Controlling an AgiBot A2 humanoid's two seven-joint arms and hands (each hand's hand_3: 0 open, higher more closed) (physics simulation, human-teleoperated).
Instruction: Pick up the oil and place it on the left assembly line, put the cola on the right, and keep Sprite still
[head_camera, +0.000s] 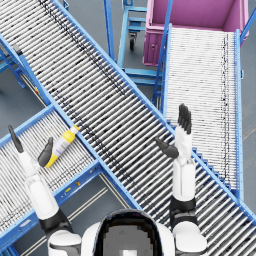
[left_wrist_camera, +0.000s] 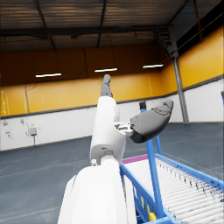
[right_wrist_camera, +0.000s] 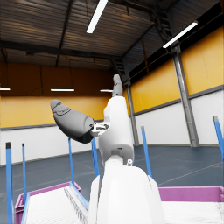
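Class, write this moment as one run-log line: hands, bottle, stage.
left hand: open, empty | right hand: open, empty, above middle conveyor | oil bottle: lying on left conveyor, beside left hand | cola, Sprite: not visible

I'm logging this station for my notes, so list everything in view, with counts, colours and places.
Long diagonal roller conveyor: one, grey rollers, blue frame, middle.
Left roller conveyor: one, same colours, lower left.
Right roller conveyor: one, same colours, upper right.
Yellow-capped oil bottle: one, white and yellow, lying on the Left roller conveyor.
Magenta bins: two, one at the Right roller conveyor's far end, the other at the far end of another conveyor, to the left.
Left hand: one, dark, empty, fingers apart, beside the bottle.
Right hand: one, dark, empty, fingers apart, over the Long diagonal roller conveyor.
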